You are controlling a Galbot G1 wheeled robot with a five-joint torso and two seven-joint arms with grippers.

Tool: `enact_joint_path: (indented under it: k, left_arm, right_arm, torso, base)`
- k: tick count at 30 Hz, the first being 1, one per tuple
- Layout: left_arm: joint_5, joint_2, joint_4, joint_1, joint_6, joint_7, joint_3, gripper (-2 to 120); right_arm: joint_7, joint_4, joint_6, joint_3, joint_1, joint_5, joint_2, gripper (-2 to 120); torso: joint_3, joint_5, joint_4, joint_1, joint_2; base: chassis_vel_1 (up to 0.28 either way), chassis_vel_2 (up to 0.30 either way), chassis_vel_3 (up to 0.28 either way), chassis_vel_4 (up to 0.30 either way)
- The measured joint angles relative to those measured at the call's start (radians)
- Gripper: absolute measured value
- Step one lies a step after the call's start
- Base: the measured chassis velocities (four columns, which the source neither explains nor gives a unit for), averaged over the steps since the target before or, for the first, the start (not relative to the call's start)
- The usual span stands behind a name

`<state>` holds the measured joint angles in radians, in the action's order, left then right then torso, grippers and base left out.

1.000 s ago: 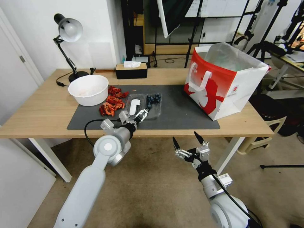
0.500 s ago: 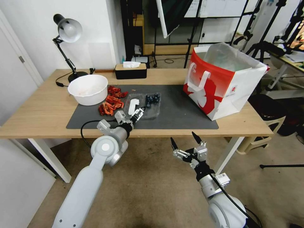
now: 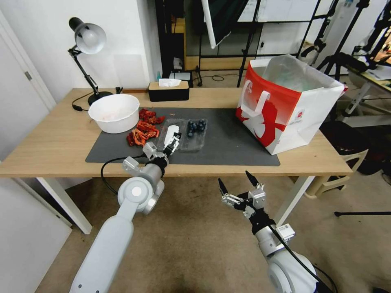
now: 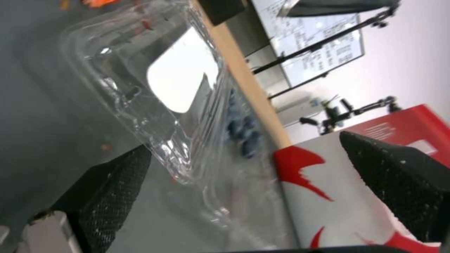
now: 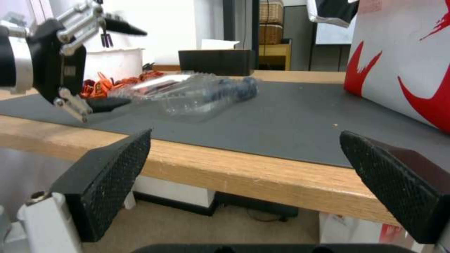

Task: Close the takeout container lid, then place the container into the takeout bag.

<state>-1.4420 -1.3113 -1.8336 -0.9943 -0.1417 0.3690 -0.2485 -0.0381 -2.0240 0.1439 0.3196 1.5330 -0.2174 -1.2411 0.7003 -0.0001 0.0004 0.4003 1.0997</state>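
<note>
While the clear hinged plastic takeout container (image 3: pixel 191 134) of dark blueberries lies open mid-mat, the left gripper (image 3: pixel 172 141) reaches its labelled clear lid (image 3: pixel 170 134).
Head view: left fingers spread at the lid's near edge; right gripper (image 3: pixel 235 184) spread below the table's front edge; red-and-white paper takeout bag (image 3: pixel 285 103) at the right end. Left wrist view: lid (image 4: pixel 154 88) tilted between spread fingers (image 4: pixel 115 182). Right wrist view: container (image 5: pixel 201 93) on the grey mat (image 5: pixel 281 119).

Wooden table (image 3: pixel 53 142) carries a dark mat (image 3: pixel 232 142), lamp (image 3: pixel 87 44), takeout bag (image 3: pixel 285 106).
</note>
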Motion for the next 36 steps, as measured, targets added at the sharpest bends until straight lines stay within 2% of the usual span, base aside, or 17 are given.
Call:
enact_joint_path:
  k: [7, 10, 14, 18, 26, 36]
  left_arm:
    - [0.018, -0.005, -0.012, -0.008, 0.021, -0.063, 0.006, 100]
    - [0.054, -0.003, -0.019, -0.015, 0.04, -0.122, 0.016, 100]
    - [0.083, -0.001, -0.023, -0.018, 0.059, -0.167, 0.026, 100]
    - [0.101, 0.0, -0.024, -0.011, 0.076, -0.198, 0.034, 100]
    - [0.11, 0.0, -0.019, 0.009, 0.09, -0.22, 0.049, 100]
    - [0.129, 0.011, 0.008, 0.043, 0.062, -0.29, 0.099, 100]
  right_arm:
    - [-0.003, -0.001, 0.003, 0.0, 0.004, 0.001, 0.0, 100]
    - [-0.004, -0.001, 0.007, 0.0, 0.007, 0.002, -0.001, 100]
    - [-0.006, -0.001, 0.009, 0.0, 0.008, 0.002, -0.002, 100]
    - [-0.007, -0.002, 0.01, 0.0, 0.009, 0.002, -0.001, 100]
    - [-0.008, -0.004, 0.01, 0.0, 0.011, 0.004, -0.002, 100]
    - [-0.008, -0.003, 0.012, 0.001, 0.011, 0.009, -0.002, 100]
  torso:
    - [0.0, 0.0001, -0.0002, 0.0, 0.0]
    - [0.0, 0.0001, -0.0003, 0.0, 0.0]
    - [0.0, 0.0001, -0.0003, 0.0, 0.0]
    - [0.0, 0.0001, -0.0003, 0.0, 0.0]
    - [0.0, 0.0001, -0.0004, 0.0, 0.0]
    - [0.0, 0.0001, -0.0003, 0.0, 0.0]
  base:
    - [0.0, 0.0, 0.0, 0.0]
    - [0.0, 0.0, 0.0, 0.0]
    - [0.0, 0.0, 0.0, 0.0]
    - [0.0, 0.0, 0.0, 0.0]
    - [0.0, 0.0, 0.0, 0.0]
    - [0.0, 0.0, 0.0, 0.0]
